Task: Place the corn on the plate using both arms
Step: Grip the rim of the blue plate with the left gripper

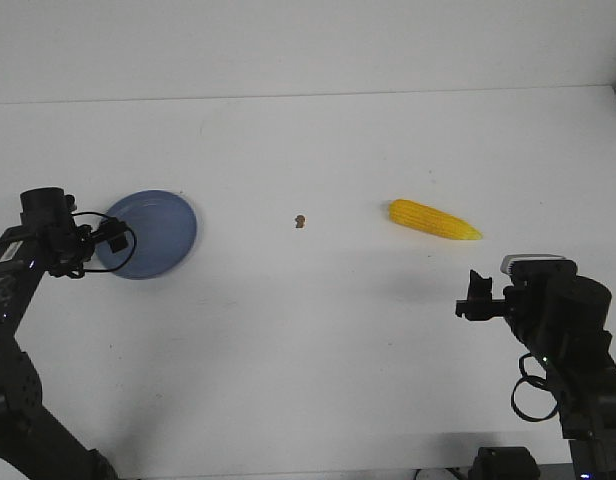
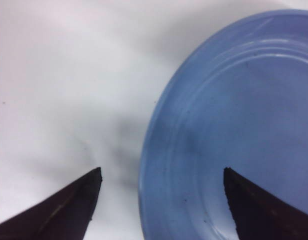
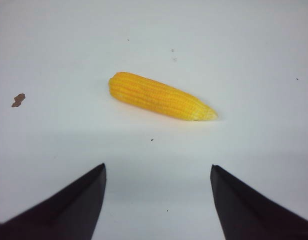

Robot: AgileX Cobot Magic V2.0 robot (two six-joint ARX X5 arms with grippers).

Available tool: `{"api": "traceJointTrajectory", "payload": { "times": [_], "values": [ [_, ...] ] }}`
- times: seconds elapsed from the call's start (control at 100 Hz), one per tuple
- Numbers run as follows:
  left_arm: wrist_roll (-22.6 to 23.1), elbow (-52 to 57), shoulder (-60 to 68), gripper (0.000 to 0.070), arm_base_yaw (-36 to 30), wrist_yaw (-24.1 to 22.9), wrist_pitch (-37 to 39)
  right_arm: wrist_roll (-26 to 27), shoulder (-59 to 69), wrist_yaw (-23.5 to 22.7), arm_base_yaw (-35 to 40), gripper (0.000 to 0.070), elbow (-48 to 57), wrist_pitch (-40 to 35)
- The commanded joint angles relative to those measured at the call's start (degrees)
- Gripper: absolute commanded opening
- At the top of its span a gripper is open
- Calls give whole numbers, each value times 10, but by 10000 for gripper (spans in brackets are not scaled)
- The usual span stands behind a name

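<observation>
The yellow corn (image 1: 434, 220) lies on the white table right of centre, its point toward the right; it also shows in the right wrist view (image 3: 159, 96). The blue plate (image 1: 158, 233) sits at the left and is empty. My left gripper (image 1: 114, 236) is open over the plate's left rim (image 2: 159, 150), one fingertip above the plate, the other above the table. My right gripper (image 1: 475, 296) is open and empty, a short way in front of the corn, apart from it; its fingertips (image 3: 96, 180) frame bare table.
A small brown speck (image 1: 300, 220) lies on the table between plate and corn; it also shows in the right wrist view (image 3: 18, 99). The table's far edge (image 1: 308, 96) meets a pale wall.
</observation>
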Motion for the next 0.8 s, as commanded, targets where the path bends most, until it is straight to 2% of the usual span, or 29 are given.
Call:
{"api": "traceJointTrajectory", "payload": {
  "times": [0.0, 0.04, 0.1, 0.12, 0.13, 0.31, 0.49, 0.69, 0.79],
  "values": [
    [-4, 12, 19, 433, 3, 1, 0, -2, 2, 0, 0, 440, 11, 6],
    [-4, 12, 21, 310, 3, 1, -1, -2, 2, 0, 0, 440, 11, 6],
    [-3, 12, 21, 68, 3, 1, -2, -3, 2, 0, 0, 440, 11, 7],
    [-3, 12, 21, 9, 3, 1, -2, -3, 2, 0, 0, 440, 11, 7],
    [-3, 12, 21, 0, 3, 1, -2, -3, 2, 0, 0, 440, 11, 7],
    [-4, 12, 13, 6, 7, 7, -1, -3, 2, 0, 0, 440, 11, 8],
    [-12, 12, -23, 6, 20, 68, -6, -3, 2, 0, 0, 440, 11, 8],
    [-25, 12, -107, 6, 21, 86, -15, -3, 2, 0, 0, 440, 11, 17],
    [-30, 12, -146, 6, 16, 116, -27, -3, 2, 0, 0, 440, 11, 26]
  ]
}}
